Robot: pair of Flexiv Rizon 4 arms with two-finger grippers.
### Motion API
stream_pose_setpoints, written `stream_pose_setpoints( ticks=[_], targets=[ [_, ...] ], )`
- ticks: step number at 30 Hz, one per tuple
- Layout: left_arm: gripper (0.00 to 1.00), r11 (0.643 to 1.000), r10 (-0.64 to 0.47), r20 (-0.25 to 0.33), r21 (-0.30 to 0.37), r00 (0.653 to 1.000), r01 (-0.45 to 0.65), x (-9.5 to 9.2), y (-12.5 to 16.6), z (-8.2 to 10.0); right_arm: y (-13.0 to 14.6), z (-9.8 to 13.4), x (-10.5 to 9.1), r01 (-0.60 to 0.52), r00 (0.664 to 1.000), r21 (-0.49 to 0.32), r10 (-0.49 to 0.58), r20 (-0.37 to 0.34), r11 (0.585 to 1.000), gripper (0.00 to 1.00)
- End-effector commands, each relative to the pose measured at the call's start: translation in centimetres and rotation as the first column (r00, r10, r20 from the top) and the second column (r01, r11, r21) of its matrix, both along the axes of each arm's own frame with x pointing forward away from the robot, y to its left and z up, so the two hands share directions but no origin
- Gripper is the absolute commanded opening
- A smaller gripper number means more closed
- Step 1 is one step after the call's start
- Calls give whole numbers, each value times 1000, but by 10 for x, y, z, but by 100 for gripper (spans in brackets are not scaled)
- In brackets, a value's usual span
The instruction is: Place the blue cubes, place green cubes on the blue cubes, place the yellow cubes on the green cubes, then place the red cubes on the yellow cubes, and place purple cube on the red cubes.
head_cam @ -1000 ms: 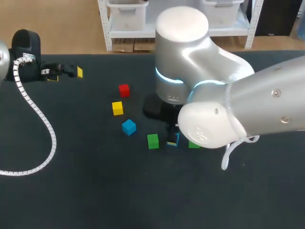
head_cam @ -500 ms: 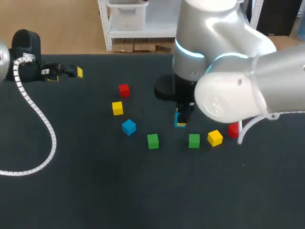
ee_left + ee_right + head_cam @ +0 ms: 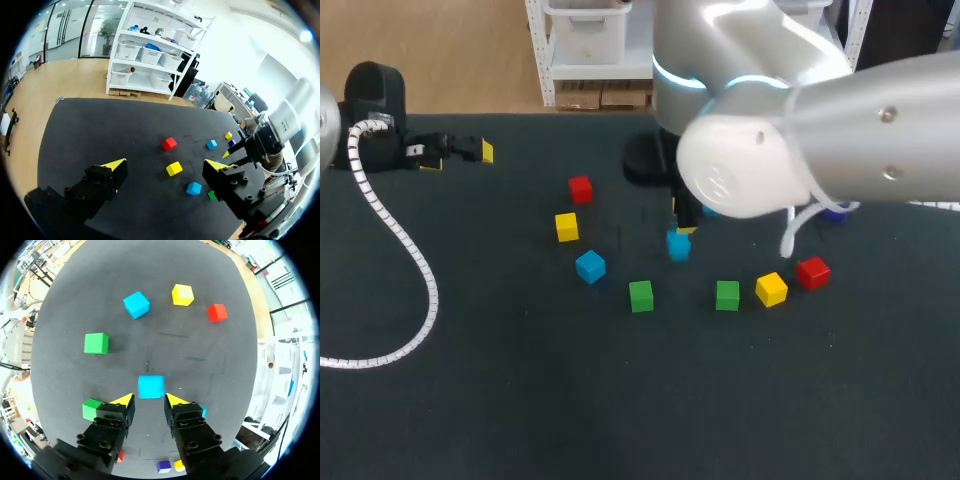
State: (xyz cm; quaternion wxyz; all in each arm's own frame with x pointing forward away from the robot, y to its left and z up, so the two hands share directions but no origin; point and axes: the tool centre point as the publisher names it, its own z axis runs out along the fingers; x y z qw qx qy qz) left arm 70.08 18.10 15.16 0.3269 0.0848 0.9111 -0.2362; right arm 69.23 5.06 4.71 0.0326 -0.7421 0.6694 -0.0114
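Observation:
A blue cube point(image 3: 678, 245) sits just under my right gripper point(image 3: 684, 226) in mid-table. In the right wrist view this blue cube point(image 3: 150, 386) lies ahead of the tips of the right gripper point(image 3: 149, 401), whose fingers stand apart without touching it. Another blue cube point(image 3: 590, 266), a yellow cube point(image 3: 566, 226) and a red cube point(image 3: 580, 188) lie to the left. Two green cubes point(image 3: 640, 295) point(image 3: 727, 295), a yellow cube point(image 3: 771, 289) and a red cube point(image 3: 812, 272) form a row in front. A purple cube point(image 3: 835, 212) peeks from behind the right arm. My left gripper point(image 3: 458, 157) stands open at the far left.
A ribbed white cable point(image 3: 395, 240) loops over the table's left part. In the left wrist view the left gripper point(image 3: 166, 165) has nothing between its fingers. Something blue point(image 3: 201, 410) shows beside the right gripper's finger, mostly hidden.
My right arm carried the blue cube from the front row toward the back and left. The cube now lies free under the fingertips. The left arm has not moved.

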Motion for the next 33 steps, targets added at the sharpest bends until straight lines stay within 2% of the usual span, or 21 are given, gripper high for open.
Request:
stream_pose_setpoints(
  ticks=[1,5,9,11,14,15,16,17,19,24,33],
  targets=[
    [100,1000,-7,7,-10,1000,7,-1,3,-2,4,-3,16,1,998,-8,-2,-59,1000,32],
    [100,1000,-7,7,-10,1000,7,-1,3,-2,4,-6,24,11,998,-1,-11,-62,1000,29],
    [100,1000,-7,7,-10,1000,7,-1,3,-2,5,-5,24,15,998,-1,-15,-61,1000,28],
    [100,1000,-7,7,-10,1000,7,-1,3,-2,5,-6,24,14,998,3,-14,-62,1000,34],
    [100,1000,-7,7,-10,1000,7,-1,3,-2,8,-9,29,14,998,13,-13,-60,1000,54],
    [100,1000,-7,7,-10,1000,7,-1,3,-2,11,-9,30,6,999,20,-5,-49,1000,64],
    [100,1000,-7,7,-10,1000,7,-1,3,-2,15,-10,32,-6,999,24,7,-46,1000,91],
    [100,1000,-7,7,-10,1000,7,-1,3,-2,19,-12,35,-10,999,26,11,-46,1000,100],
    [100,1000,-7,7,-10,1000,7,-1,3,-2,27,-17,41,-30,999,8,30,-31,1000,100],
    [100,1000,-7,7,-10,1000,7,-1,3,-2,39,-27,62,-72,996,20,73,-43,997,100],
    [100,1000,-7,7,-10,1000,7,-1,3,-2,59,-22,93,-108,992,30,110,-63,994,100]
  ],
)
